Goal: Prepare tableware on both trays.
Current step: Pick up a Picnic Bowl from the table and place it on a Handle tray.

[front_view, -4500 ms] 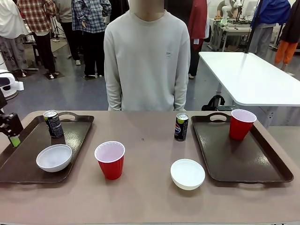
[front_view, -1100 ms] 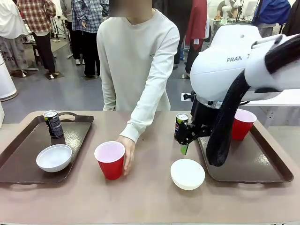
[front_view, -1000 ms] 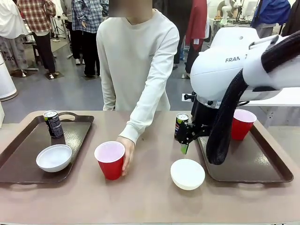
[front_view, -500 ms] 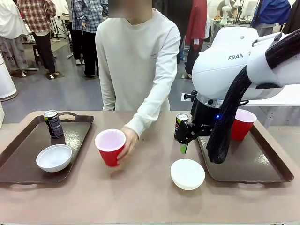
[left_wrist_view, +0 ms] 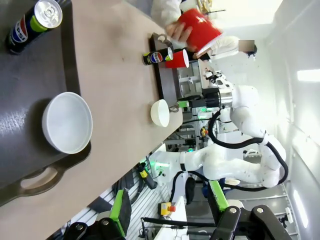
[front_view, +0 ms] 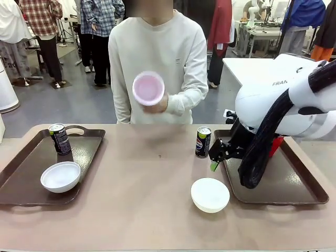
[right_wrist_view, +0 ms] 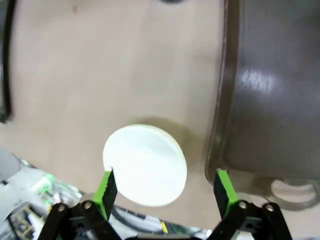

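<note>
Now: R gripper [right_wrist_view: 165,186] fingers spread, empty; white bowl [right_wrist_view: 145,165] between tips, tray [right_wrist_view: 270,100] by one finger. L gripper [left_wrist_view: 169,202] fingers apart, empty. Person's hand [front_view: 159,108] holds red cup [front_view: 148,88].

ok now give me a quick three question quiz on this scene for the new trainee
1. True or false: the bowl nearest the right gripper already sits on a tray.
2. What holds the red cup whose pale inside faces the front camera? a) the right gripper b) the person's hand c) nothing, it stands on the table
3. Fill in: the left tray carries a second bowl and a dark ___.

Key: 1 false, it is on the table beside the right tray. 2 b. 3 can.
</note>
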You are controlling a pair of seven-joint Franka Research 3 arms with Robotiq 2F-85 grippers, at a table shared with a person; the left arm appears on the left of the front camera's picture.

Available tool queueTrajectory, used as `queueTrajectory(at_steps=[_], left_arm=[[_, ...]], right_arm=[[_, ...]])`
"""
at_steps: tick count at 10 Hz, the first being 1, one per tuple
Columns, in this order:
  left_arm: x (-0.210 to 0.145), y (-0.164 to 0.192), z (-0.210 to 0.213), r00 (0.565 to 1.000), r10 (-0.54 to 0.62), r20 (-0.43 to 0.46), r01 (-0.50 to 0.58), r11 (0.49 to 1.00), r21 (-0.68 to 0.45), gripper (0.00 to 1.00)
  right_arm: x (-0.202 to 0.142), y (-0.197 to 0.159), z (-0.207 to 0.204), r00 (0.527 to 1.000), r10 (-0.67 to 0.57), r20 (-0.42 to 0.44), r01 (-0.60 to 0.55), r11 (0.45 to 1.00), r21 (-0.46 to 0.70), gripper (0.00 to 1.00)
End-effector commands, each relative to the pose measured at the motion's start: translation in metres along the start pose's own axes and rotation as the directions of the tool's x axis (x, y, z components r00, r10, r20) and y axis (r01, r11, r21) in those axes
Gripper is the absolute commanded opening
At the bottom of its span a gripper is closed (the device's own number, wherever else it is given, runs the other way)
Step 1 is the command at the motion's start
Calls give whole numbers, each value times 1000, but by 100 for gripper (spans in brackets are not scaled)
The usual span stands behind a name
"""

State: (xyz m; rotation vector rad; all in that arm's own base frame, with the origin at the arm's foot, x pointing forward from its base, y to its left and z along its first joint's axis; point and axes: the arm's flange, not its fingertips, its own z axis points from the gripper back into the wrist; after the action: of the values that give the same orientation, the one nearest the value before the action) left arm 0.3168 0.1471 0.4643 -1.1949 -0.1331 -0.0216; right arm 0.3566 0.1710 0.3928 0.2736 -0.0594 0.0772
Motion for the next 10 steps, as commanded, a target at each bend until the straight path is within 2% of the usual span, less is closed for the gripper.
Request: queueTrajectory(at_steps=[1,3,7,8,9,10], left_arm=[[0,-2,2,1000,6,2,-6,1000,3,82],[0,-2,2,1000,6,2,-6,1000,3,82],[0,-2,2,1000,6,2,-6,1000,3,82],[0,-2,2,1000,6,2,-6,1000,3,82],[0,-2,2,1000,6,2,-6,1000,3,82],[0,-2,2,1000,6,2,-6,1000,3,82]], right_arm=[[-12,4,-25,998,61,4,-61,998,16,100],[-13,5,-33,998,54,-11,-54,998,-41,100],[-16,6,-40,994,39,-107,-55,988,-144,100],[-16,6,-42,990,50,-131,-71,985,-158,83],[-16,7,-44,986,47,-159,-74,983,-169,43],[-15,8,-45,984,41,-174,-71,983,-172,25]])
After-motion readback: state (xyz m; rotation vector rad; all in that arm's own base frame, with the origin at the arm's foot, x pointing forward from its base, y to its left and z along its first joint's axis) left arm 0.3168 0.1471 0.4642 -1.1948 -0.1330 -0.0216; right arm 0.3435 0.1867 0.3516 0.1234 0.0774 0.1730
